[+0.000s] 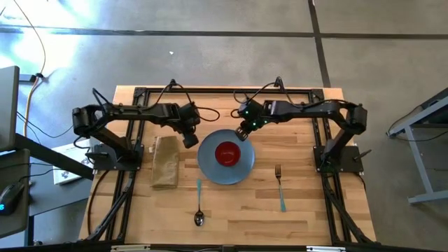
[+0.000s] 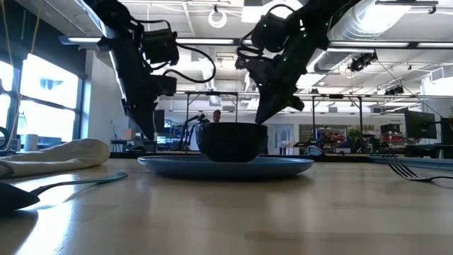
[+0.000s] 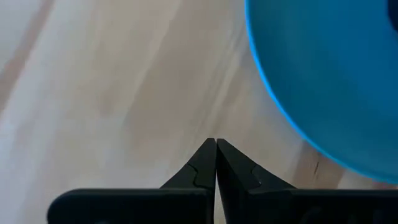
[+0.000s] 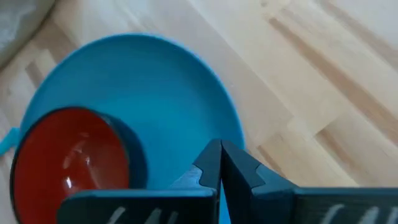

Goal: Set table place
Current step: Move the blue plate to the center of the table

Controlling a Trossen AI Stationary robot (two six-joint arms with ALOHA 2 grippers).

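The round blue-grey plate (image 1: 225, 168) lies flat on the table (image 1: 308, 217) at mid-table, with the small red bowl (image 1: 227, 152) standing in its middle. The spoon (image 1: 199, 207) lies near the plate's left side and the fork (image 1: 280, 186) to its right, both flat on the wood. My left gripper (image 1: 190, 141) is shut and empty, above bare wood just left of the plate's far-left rim (image 3: 273, 93). My right gripper (image 1: 240, 134) is shut and empty, above the plate's far rim (image 4: 233, 124), raised clear of it in the low view (image 2: 263, 117).
A tan folded cloth (image 1: 166, 161) lies left of the plate, close under my left arm. The black rail frame (image 1: 133, 133) runs along both sides and the far edge. Open wood lies along the near edge between the spoon and the fork.
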